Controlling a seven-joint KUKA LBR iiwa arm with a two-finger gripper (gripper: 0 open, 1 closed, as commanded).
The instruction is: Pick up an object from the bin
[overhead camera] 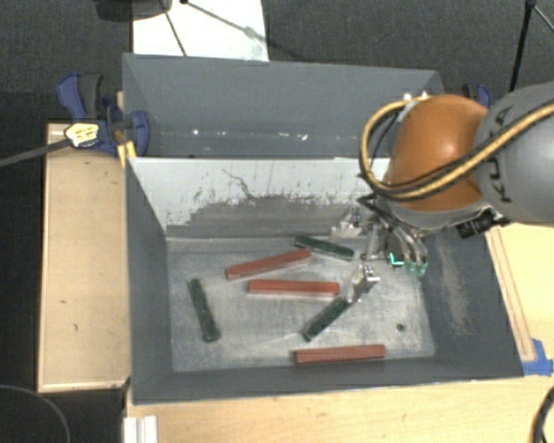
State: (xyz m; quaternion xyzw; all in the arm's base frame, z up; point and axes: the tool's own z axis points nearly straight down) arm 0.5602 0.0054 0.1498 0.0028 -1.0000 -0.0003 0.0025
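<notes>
The gripper (363, 282) hangs at the upper end of a slim dark-green bar (325, 319); open or closed, I cannot tell; next, likely lowering astride it.

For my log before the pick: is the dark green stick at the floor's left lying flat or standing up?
Lying flat: the dark green stick rests full-length on the bin floor, touching no other stick.

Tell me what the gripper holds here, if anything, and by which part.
Cannot be told. The gripper is at the upper end of the lower-right green stick, but no clamp on it shows.
</notes>
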